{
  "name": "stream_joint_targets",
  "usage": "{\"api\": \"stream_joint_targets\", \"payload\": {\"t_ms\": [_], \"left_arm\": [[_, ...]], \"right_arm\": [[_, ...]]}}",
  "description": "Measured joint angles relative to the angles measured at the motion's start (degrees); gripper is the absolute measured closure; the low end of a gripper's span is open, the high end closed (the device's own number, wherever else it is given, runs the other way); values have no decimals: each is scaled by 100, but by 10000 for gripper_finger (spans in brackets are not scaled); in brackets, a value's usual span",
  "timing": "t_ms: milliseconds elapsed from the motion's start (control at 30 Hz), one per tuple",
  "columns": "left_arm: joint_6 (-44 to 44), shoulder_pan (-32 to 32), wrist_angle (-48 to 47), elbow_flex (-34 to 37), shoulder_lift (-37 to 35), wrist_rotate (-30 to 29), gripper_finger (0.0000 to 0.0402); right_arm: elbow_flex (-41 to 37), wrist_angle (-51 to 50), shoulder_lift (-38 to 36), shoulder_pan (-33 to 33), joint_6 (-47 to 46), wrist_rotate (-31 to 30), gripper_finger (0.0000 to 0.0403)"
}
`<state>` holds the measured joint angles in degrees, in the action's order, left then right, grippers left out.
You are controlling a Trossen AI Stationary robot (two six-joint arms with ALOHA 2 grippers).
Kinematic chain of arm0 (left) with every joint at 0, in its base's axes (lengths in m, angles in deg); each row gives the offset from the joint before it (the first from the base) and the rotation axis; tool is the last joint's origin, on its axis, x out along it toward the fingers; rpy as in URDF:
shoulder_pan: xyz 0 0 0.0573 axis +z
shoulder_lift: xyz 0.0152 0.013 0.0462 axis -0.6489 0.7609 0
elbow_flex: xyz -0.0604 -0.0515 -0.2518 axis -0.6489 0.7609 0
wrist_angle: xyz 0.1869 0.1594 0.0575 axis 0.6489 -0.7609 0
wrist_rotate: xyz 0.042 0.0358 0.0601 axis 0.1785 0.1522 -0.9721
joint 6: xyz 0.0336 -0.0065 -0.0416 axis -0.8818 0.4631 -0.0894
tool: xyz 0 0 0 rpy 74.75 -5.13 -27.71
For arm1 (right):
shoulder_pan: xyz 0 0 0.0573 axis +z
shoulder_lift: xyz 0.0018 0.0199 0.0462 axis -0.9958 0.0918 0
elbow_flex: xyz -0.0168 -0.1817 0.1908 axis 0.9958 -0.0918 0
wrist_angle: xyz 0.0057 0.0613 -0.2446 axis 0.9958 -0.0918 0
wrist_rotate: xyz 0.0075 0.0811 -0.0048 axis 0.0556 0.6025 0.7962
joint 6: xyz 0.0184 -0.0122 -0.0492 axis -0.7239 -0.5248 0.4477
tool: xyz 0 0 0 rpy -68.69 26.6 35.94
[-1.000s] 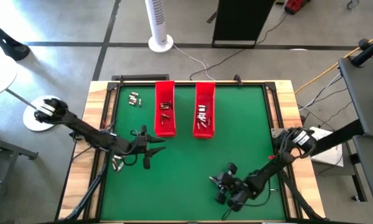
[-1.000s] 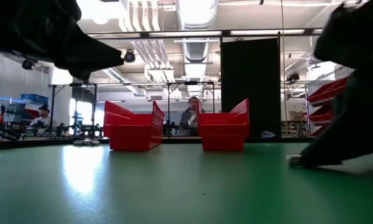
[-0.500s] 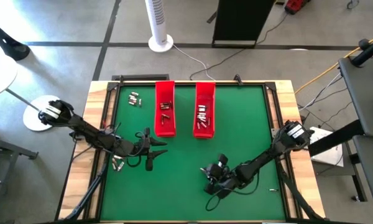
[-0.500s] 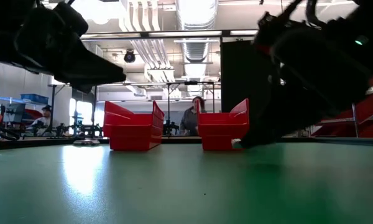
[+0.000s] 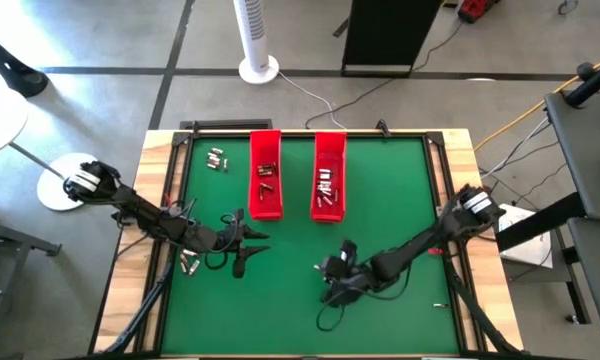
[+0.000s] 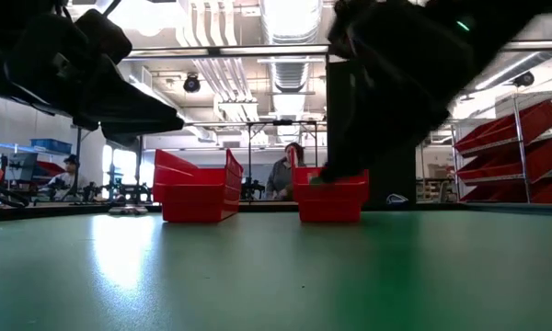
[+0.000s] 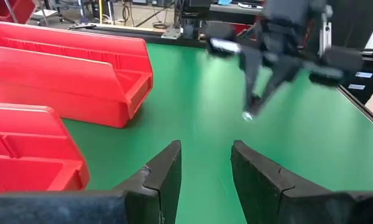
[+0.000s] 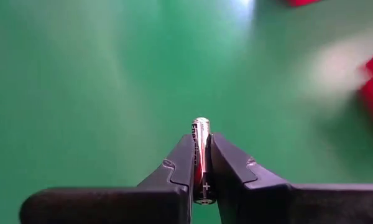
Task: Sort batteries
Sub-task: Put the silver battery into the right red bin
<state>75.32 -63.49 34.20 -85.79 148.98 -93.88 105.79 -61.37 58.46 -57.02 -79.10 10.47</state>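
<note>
While pinched upright, battery (image 8: 201, 149) between right claw (image 8: 202, 163) fingers

The desk (image 5: 290, 300) has a matt green mat and pale wood edges; red trays (image 5: 265, 175) look glossy plastic; the battery (image 8: 202, 149) is shiny metal.

Right claw (image 7: 253, 107) blurred; batteries (image 5: 216, 158) too small to count.

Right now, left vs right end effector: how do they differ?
The left end effector is open with nothing between its fingers; the right end effector is shut on a battery.
The left one sits beside the left red tray; the right one is mid-table, below the right red tray.
Both are dark, two-fingered, above the green mat.
</note>
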Motion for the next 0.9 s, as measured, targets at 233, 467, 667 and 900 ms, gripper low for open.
{"api": "stream_joint_targets", "payload": {"t_ms": [233, 467, 667, 900], "left_arm": [[-16, 0, -1, 0, -2, -14, 280], [-144, 4, 281, 0, -2, 9, 280], [-387, 27, 806, 0, -20, 76, 280], [-491, 74, 1178, -2, -31, 73, 280]], "right_arm": [[1045, -2801, -382, -971, 1202, 248, 376], [1738, -3557, -375, -2417, 3170, 1364, 376], [1688, -3475, -106, -3556, 4142, 2336, 376], [1688, -3182, 472, -4066, 4621, 2599, 376]]}}
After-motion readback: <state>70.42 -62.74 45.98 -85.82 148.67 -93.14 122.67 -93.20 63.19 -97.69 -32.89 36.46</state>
